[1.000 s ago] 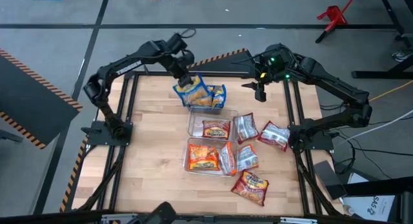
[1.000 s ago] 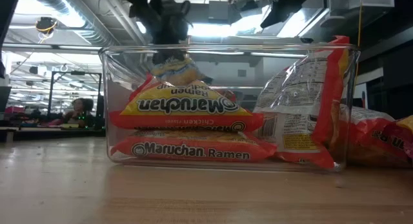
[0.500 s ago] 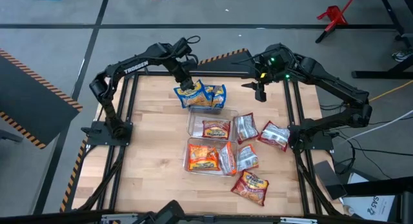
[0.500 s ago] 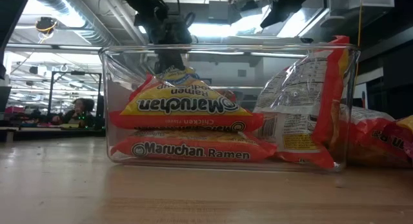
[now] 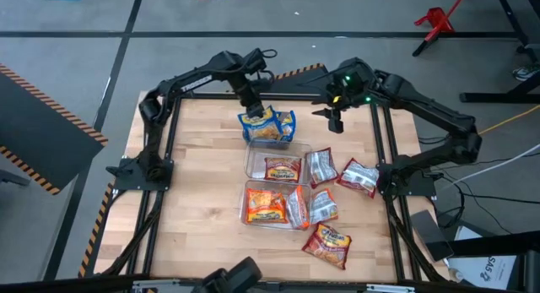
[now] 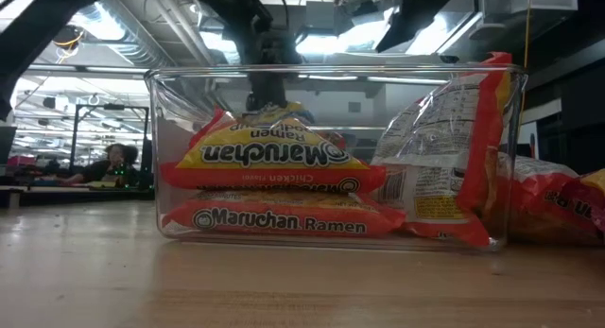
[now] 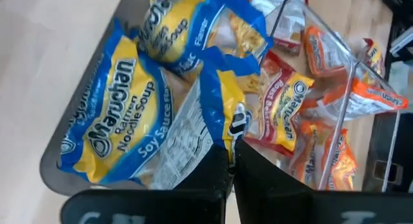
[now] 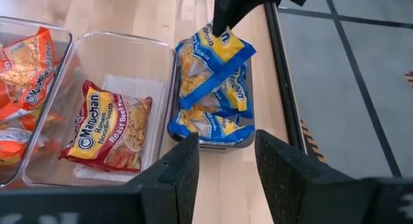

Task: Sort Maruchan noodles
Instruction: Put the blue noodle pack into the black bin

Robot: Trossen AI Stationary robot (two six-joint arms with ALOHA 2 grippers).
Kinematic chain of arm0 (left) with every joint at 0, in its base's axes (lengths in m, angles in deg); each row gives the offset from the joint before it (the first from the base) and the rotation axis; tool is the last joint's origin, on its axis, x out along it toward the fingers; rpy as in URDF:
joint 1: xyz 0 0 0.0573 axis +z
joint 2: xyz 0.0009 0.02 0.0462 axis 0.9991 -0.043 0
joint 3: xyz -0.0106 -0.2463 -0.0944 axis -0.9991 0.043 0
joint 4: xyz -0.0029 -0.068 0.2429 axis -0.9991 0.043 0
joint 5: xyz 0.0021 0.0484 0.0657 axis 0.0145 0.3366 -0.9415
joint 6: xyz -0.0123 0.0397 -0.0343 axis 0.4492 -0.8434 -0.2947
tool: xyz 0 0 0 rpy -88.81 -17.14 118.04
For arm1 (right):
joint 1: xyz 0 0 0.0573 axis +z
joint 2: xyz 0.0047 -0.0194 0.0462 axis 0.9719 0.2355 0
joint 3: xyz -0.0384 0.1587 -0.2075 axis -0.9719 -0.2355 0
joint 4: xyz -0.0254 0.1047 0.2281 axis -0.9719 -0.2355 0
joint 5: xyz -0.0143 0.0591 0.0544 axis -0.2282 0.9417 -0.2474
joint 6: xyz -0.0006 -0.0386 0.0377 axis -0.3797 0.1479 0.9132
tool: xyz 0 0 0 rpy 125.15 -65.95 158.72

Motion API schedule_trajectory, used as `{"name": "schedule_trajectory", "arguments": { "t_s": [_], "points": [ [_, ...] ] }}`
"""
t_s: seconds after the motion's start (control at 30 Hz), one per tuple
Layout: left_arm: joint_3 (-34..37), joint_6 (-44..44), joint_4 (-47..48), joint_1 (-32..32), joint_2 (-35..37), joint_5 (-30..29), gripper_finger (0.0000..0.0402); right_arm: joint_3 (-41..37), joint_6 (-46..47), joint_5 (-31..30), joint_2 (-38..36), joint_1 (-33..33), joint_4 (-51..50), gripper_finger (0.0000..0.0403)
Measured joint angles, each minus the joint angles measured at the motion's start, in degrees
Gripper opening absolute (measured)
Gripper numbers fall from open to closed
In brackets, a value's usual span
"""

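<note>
My left gripper (image 5: 251, 105) is shut on a blue-and-yellow noodle packet (image 8: 213, 59) over the far clear bin (image 8: 251, 114), where other blue-and-yellow packets (image 8: 210, 124) lie. Behind the near bin, the low view shows the same packet (image 6: 269, 112). A red beef packet (image 5: 283, 168) lies in the middle bin. Orange packets (image 5: 265, 204) fill the near bin (image 6: 161, 158). My right gripper (image 8: 226, 169) hovers open above the table's far right, with nothing between its fingers. My left gripper pinches the packet's upper corner, on its sealed blue edge (image 7: 225, 128), between its two fingers. The fingers slant down from the far left. The packet hangs tilted below them, its lower end down among the packets in the bin. Whether it rests on them, I cannot tell.
Loose red-and-silver packets (image 5: 321, 166) (image 5: 359, 176) (image 5: 321, 206) lie on the wood to the right of the bins, and a red packet (image 5: 327, 244) lies near the front. One red-and-silver packet (image 6: 440, 158) stands inside the near bin's right end. The table's left half is bare wood.
My left gripper has carried the blue-and-yellow packet toward the table's right and downward, tipping steeper, so the packet now hangs lower over the far bin. It stays shut on it.
</note>
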Motion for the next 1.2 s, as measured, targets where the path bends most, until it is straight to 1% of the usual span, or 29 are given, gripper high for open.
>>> {"name": "schedule_trajectory", "arguments": {
  "t_s": [0.1,0.2,0.37,0.57,0.67,0.83,0.9,0.97,1.07,1.2],
  "points": [
    [-0.58,-1.61,2.45,0.00,-1.82,0.12,0.0002,0.00,0.01,0.23,0.70,0.00,-0.10,0.0138],
    [-0.58,-2.37,2.67,0.08,-3.14,-1.04,0.0002,0.00,0.01,0.33,1.23,0.00,-0.36,0.0138],
    [-0.58,-2.86,0.38,0.59,-3.96,-2.66,0.0004,-0.02,0.01,0.37,2.28,0.00,-0.42,0.0138],
    [-0.63,-3.88,-2.06,0.53,-3.90,-2.77,0.0023,-0.02,0.03,0.80,3.40,0.02,-0.40,0.0138],
    [-0.63,-4.46,-2.49,-0.21,-4.03,-3.30,0.0024,-0.04,-0.04,0.82,3.48,0.00,-0.38,0.0138],
    [-0.63,-6.22,-6.33,-1.88,-4.40,-10.13,0.0027,-0.04,-0.28,0.85,3.48,0.00,-0.21,0.0138],
    [-0.63,-8.77,-7.72,-2.37,-4.38,-10.81,0.0037,-0.04,-0.82,0.87,3.48,0.00,-0.23,0.0138],
    [-0.69,-10.77,-8.31,-2.82,-4.38,-10.70,0.0053,-0.04,-0.98,2.14,3.48,0.00,-0.23,0.0138],
    [-1.49,-12.90,-8.25,-3.40,-4.38,-10.65,0.0085,-0.04,-1.05,3.84,3.48,0.01,-0.25,0.0138],
    [-1.55,-13.50,-8.12,-4.09,-4.38,-8.66,0.0129,-0.04,-1.04,3.84,3.48,0.02,-0.15,0.0138]
  ]
}}
